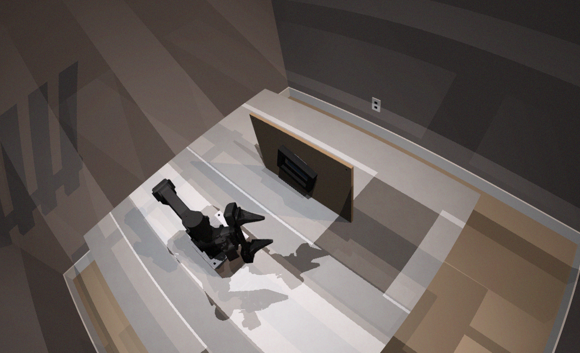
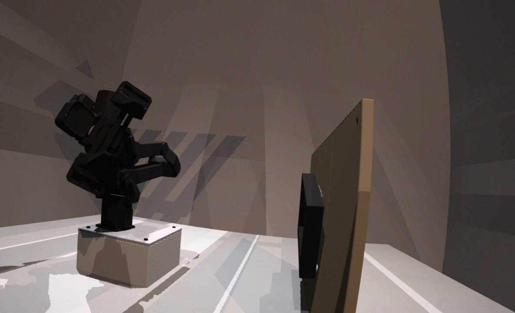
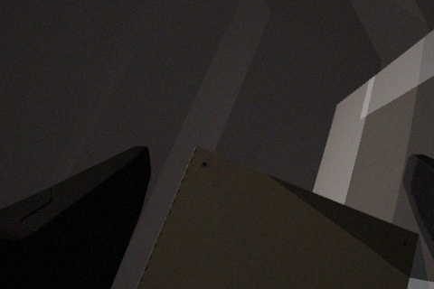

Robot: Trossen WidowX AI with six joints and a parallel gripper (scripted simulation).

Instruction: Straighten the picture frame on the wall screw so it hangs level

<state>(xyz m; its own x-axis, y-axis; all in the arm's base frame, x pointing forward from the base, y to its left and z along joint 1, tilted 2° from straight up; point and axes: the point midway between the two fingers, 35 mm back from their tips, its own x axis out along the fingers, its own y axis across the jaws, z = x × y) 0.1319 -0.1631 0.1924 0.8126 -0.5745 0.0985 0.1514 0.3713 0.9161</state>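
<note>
Landmark: the upright panel (image 1: 333, 189) (image 2: 342, 174) (image 3: 253, 230), a brown board with a lighter edge, standing on the counter (image 1: 349, 329) (image 2: 197, 299). All positions below are given relative to this panel.

Picture frame (image 1: 312, 182) (image 2: 312, 241): black, rectangular, located against the face of the panel that is turned to the arm. In the top view it lies between the panel's two side edges. Its exact tilt cannot be determined from these views. The screw and the notched strip are hidden.

Arm (image 1: 195, 223) (image 2: 115, 174): black, mounted on a block-shaped base (image 2: 164, 254) that stands on the counter, in front of the panel and well apart from it.

Pincer (image 1: 269, 229) (image 2: 147, 147) (image 3: 278, 164): located on the frame side of the panel, clear of both panel and frame. Its fingers are spread nearly to full width. Nothing is held between them. In the wrist view one finger appears at each side, with the right-hand end of the panel visible beyond the gap.

Wall outlet (image 1: 375, 104): white, on the dark wall behind the panel.
</note>
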